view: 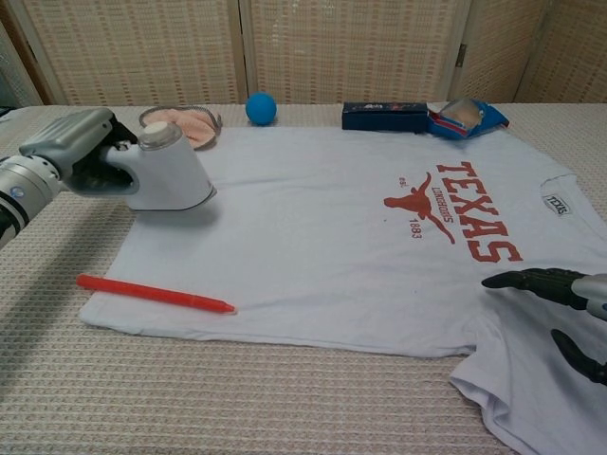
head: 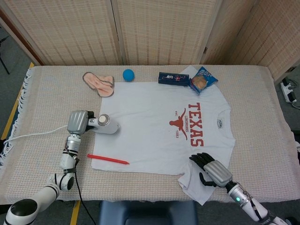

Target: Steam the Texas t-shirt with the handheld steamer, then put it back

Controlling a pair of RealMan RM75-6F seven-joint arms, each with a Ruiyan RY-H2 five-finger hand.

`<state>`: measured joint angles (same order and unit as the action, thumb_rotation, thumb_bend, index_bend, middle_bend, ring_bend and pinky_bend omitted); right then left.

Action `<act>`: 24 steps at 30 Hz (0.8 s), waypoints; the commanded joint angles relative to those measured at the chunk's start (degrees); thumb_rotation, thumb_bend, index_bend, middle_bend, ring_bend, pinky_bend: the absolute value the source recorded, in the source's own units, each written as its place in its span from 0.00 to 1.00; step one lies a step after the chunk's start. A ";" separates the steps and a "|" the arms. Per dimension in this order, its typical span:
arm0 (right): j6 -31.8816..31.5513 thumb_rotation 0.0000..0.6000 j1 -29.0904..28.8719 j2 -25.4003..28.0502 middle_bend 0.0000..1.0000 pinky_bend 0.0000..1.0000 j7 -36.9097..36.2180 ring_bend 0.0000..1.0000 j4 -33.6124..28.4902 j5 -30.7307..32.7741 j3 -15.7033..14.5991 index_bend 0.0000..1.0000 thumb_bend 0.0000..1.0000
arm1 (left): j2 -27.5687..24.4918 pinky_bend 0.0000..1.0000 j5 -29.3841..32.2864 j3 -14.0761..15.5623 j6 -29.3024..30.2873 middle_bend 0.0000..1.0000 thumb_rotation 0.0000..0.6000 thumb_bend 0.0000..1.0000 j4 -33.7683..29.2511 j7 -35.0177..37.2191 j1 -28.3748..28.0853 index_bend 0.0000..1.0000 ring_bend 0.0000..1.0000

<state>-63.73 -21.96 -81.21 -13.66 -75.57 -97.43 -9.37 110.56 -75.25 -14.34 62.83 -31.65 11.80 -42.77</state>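
Observation:
The white Texas t-shirt [head: 154, 122] [view: 332, 237] lies flat on the table, red print up. My left hand [head: 77, 123] [view: 68, 152] grips the handle of the white handheld steamer [head: 106, 125] [view: 169, 172]. The steamer hovers just above the shirt's left edge and casts a shadow on the cloth; its white cord [head: 33, 135] trails off to the left. My right hand [head: 213, 171] [view: 560, 289] rests on the shirt's near right corner by the sleeve. Its dark fingers are spread and hold nothing.
A red pen [head: 108, 159] [view: 156, 294] lies on the shirt's near left corner. Along the far edge sit a pink mesh pouch [head: 98, 82] [view: 185, 123], a blue ball [head: 128, 74] [view: 261, 107], a dark blue box [head: 173, 78] [view: 384, 116] and a snack bag [head: 203, 79] [view: 467, 116].

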 commanded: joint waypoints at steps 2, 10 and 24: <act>0.07 0.65 0.03 0.11 0.05 0.00 -0.06 0.00 0.06 0.25 -0.05 0.00 0.75 | 0.11 0.70 -3.15 1.89 2.92 0.99 1.00 0.37 -5.51 -3.50 -0.98 0.92 0.82; -0.01 0.65 0.26 0.14 0.05 0.00 -0.17 0.00 0.05 0.58 -0.30 0.00 0.76 | 3.66 0.70 -5.39 2.86 4.01 0.99 1.00 0.37 -10.89 -10.93 -3.51 0.92 0.82; -0.24 0.65 0.32 0.07 0.05 0.00 -0.68 0.00 0.24 0.71 -0.45 0.00 0.75 | 9.32 0.70 1.67 -4.49 -3.00 0.99 1.00 0.37 -2.09 -21.06 -9.74 0.92 0.82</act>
<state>-63.97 -21.63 -81.14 -14.34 -75.33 -96.71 -9.83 119.40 -74.65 -17.88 60.85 -34.93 -8.50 -51.79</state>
